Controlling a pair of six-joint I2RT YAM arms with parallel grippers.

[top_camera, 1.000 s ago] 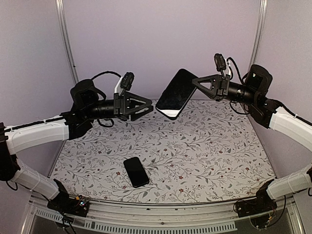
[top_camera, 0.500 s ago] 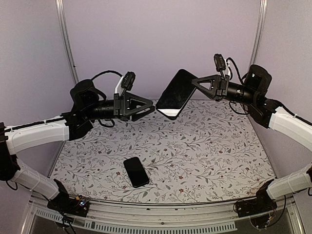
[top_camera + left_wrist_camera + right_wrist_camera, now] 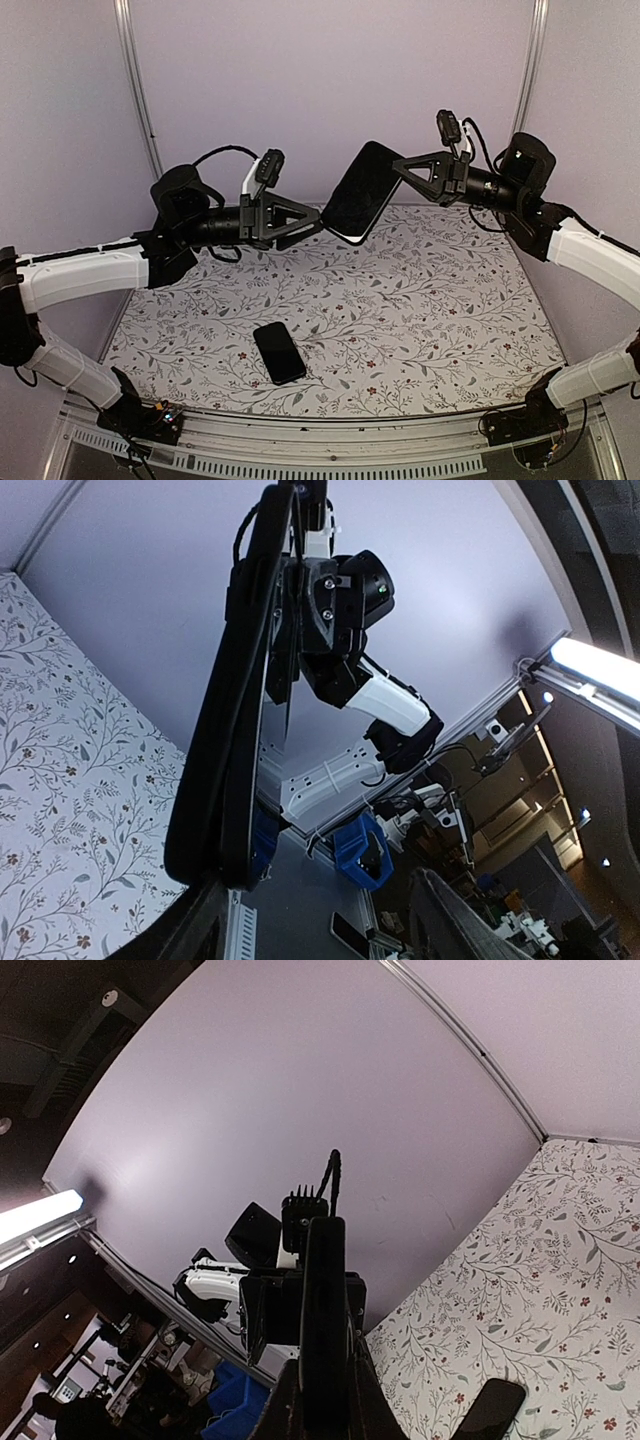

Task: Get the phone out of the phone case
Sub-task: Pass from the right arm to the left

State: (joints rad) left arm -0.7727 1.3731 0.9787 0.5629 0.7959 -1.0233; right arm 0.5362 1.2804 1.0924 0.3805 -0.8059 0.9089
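A: Since the fingers (image 3: 288, 1415) of the right gripper (image 3: 398, 166) are pinched together on the top edge of the phone case (image 3: 218, 780), is the job well under way?

B: Hardly. That grip only holds the case aloft and tilted, well above the table (image 3: 450, 300) towards its far side. The phone (image 3: 358, 195) sits inside it. No corner looks peeled free, though the edge-on wrist views are dark.

A: And the other side?

B: The left gripper (image 3: 316, 217) has its fingers (image 3: 205, 930) spread apart and holds nothing. The lower corner of the case lies right at their tips. Whether it touches one of them cannot be told.

A: So what counts as done?

B: Judging from this, the case has been lifted and presented to the second arm. The separation itself is all to come. One side must take hold of the case's rim or the phone's edge, the two must be worked apart, and the phone must come clear.

A: And the small dark slab (image 3: 280, 352) lying flat near the table's front edge?

B: It looks like another handset, well apart from both grippers. Whether it has any part in the task cannot be told.
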